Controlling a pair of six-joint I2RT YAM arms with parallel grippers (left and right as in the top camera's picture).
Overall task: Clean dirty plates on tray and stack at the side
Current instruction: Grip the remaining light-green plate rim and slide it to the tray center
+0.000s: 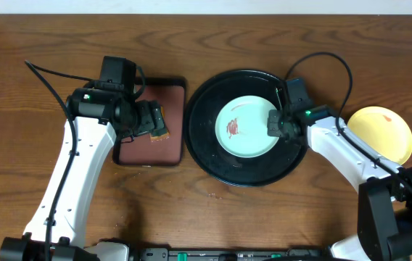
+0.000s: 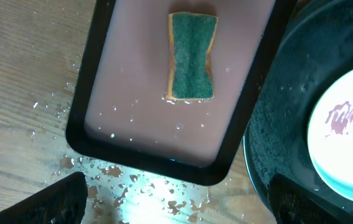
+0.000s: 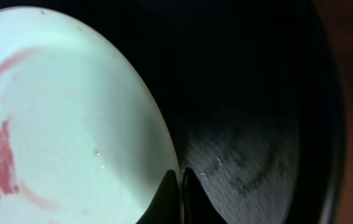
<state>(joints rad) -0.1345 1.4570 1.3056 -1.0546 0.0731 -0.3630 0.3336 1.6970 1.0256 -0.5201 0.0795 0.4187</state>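
Overhead view: the right tool [image 1: 275,125] pinches the right-hand rim of a mint plate [image 1: 244,127], smeared reddish-brown, which lies in the middle of the black tray [image 1: 202,145]. The right wrist view shows its two fingers closed upon that rim. A yellow plate [image 1: 384,134] sits on the counter [image 1: 264,36] to the right, off the tray. The left tool [image 1: 150,119] hangs spread open over the maroon tray [image 1: 171,94], where the sponge [image 2: 192,56] lies ungripped on a wet surface. The work appears to stand at the scrubbing of this plate, with the smears untouched. The next move, on this reading, calls for the left tool to drop, close on the sponge and carry it across to the smears while the right steadies the plate.
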